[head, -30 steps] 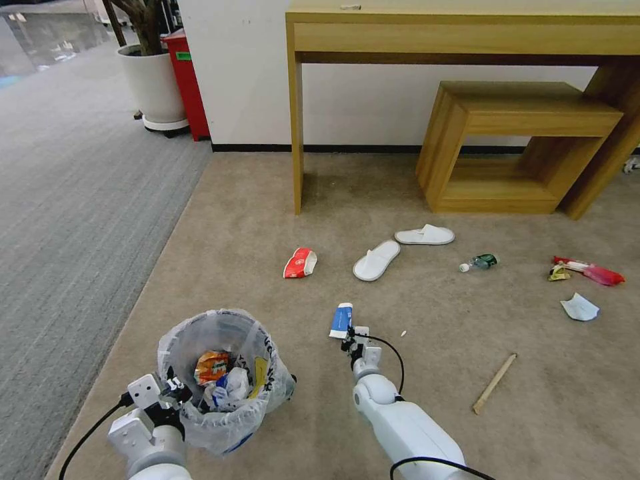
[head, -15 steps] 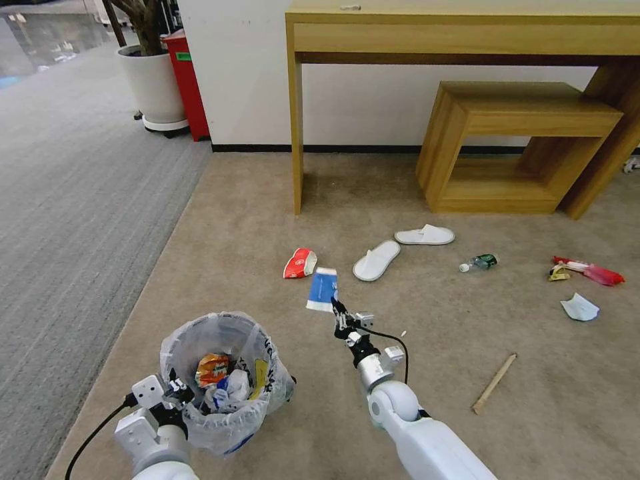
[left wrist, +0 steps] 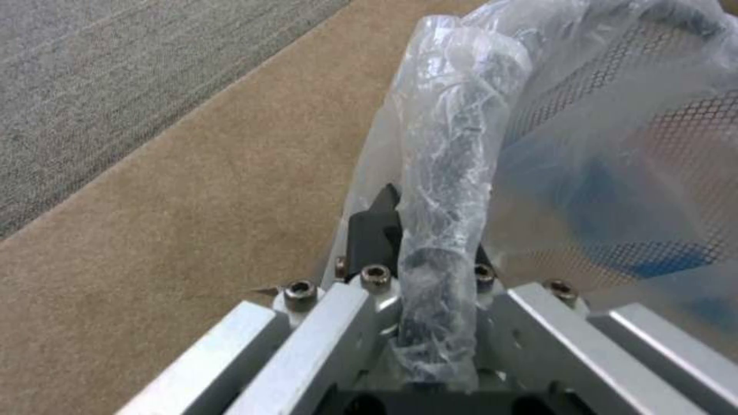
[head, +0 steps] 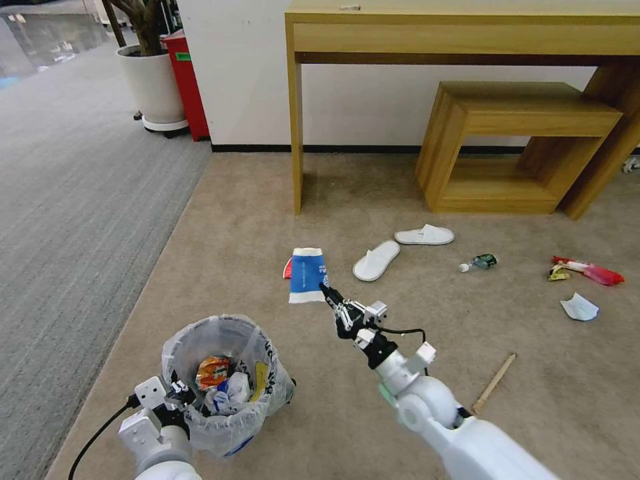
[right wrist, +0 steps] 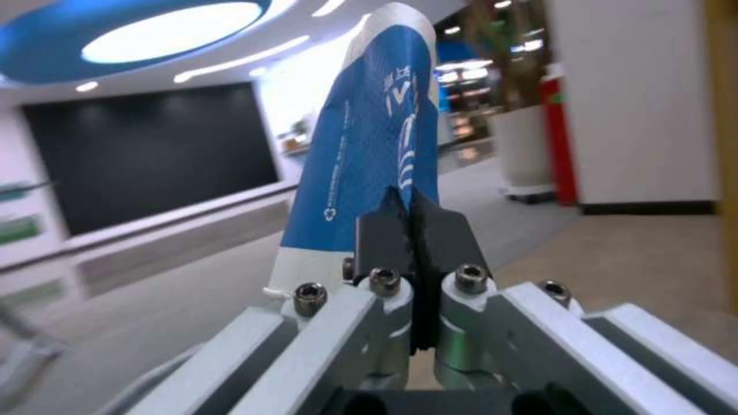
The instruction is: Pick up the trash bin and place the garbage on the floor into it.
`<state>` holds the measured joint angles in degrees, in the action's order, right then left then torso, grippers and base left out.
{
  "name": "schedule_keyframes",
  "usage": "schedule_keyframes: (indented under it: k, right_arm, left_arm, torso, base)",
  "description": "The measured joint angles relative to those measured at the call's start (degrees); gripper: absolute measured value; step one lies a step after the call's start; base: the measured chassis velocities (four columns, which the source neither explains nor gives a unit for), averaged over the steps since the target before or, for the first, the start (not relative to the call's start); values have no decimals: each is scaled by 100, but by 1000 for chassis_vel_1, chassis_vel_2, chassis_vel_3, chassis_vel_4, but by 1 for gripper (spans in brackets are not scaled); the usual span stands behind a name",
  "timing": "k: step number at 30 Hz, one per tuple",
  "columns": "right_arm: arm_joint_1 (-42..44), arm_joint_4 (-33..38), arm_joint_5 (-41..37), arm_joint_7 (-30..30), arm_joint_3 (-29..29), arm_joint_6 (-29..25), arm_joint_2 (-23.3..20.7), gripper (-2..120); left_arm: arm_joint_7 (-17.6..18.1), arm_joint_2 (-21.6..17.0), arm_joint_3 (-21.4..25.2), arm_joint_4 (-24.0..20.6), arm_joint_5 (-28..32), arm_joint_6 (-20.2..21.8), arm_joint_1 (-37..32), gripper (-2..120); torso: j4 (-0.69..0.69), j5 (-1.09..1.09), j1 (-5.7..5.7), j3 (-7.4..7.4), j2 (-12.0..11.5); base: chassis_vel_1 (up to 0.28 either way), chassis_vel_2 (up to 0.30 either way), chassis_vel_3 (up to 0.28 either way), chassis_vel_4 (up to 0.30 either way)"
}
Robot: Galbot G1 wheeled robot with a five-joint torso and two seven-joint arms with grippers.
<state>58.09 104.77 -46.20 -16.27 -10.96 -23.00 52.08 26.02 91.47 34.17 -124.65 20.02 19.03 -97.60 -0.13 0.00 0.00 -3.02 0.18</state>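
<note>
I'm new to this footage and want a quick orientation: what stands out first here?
The right gripper holds a flattened blue-and-white paper cup up off the beige carpet. Nearer the robot, the left gripper clamps the rim of the bag-lined trash bin, partly filled with litter. Two white slippers, a small bottle and a wooden stick lie scattered beyond.

Crushed red-white cup [head: 287,268]: largely hidden behind the blue-white cup [head: 306,276], only its red edge showing. Trash bin [head: 223,380]: near wall masked by the left gripper [head: 179,395]; its contents beneath the orange wrapper [head: 212,370] are indistinct. Blue-white cup print in the right wrist view [right wrist: 377,144]: blurred, unreadable.
</note>
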Motion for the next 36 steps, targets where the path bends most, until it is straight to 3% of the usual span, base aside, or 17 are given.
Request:
schedule_keyframes:
  k: [3,11,14,19,25,36]
  right_arm:
    - [-270,263,-92,-29,-402,-11,-401,0]
    - [-751,513,-196,167,-1061,109,-663,0]
    - [-999,469,-186,272,-1570,144,-772,0]
    - [-1207,363,-128,472,-2053,187,-812,0]
    - [-1629,262,-72,1145,-2737,389,-679,0]
    - [-1876,146,123,1877,-3172,706,-532,0]
  left_arm:
    - [0,40,-17,14,-35,0,7,1]
    - [-19,65,-110,13,-128,2,50,1]
    - [-38,66,-156,-12,-183,5,62,1]
    - [-47,69,-171,-58,-209,10,65,1]
    - [-69,69,-180,-171,-230,12,29,1]
    - [-80,67,-199,-294,-231,13,-5,1]
  torso:
    - [-1,0,0,0,0]
    - [0,0,0,0,0]
    - [-1,0,0,0,0]
    - [0,0,0,0,0]
    - [0,-1,0,0,0]
    - [0,-1,0,0,0]
  base:
    - [0,0,0,0]
    - [0,0,0,0]
    - [0,0,0,0]
    - [0,0,0,0]
    - [0,0,0,0]
    - [0,0,0,0]
